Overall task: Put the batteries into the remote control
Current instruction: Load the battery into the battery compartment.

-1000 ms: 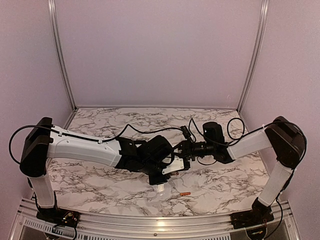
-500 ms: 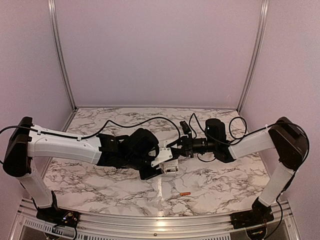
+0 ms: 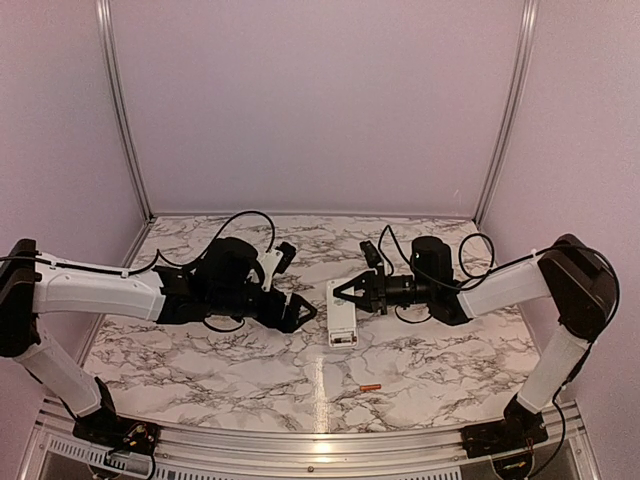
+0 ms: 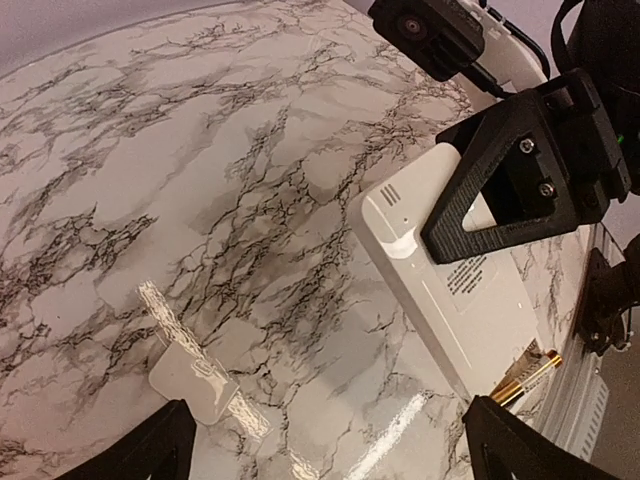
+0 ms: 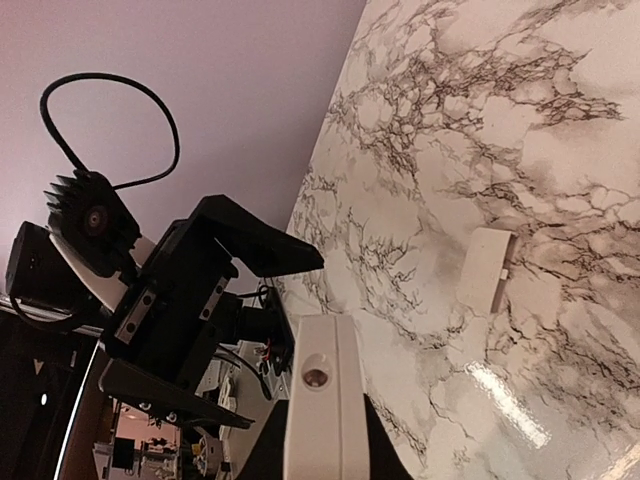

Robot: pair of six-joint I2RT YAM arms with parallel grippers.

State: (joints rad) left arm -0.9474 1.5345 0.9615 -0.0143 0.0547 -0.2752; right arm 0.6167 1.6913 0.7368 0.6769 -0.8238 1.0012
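The white remote control (image 3: pixel 342 318) lies back-up over the marble table, its far end pinched by my right gripper (image 3: pixel 347 294), which is shut on it. In the left wrist view the remote control (image 4: pixel 440 290) shows a printed label, with a gold battery (image 4: pixel 527 373) at its near end. The orange-red battery (image 3: pixel 370 388) lies loose on the table nearer the front edge. My left gripper (image 3: pixel 297 312) stands open just left of the remote, holding nothing; its fingertips (image 4: pixel 150 450) frame marble with a small white cover piece on it. In the right wrist view the remote (image 5: pixel 320 400) is seen end-on.
A small white cover piece (image 4: pixel 195 385) lies flat on the marble left of the remote, and the cover piece (image 5: pixel 487 270) is also in the right wrist view. Pale walls with metal rails (image 3: pixel 125 110) enclose the table (image 3: pixel 200 360). Cables loop above both wrists.
My left gripper has opened wide and pulled back to the left, away from the remote. The right gripper still holds the remote, now raised slightly.
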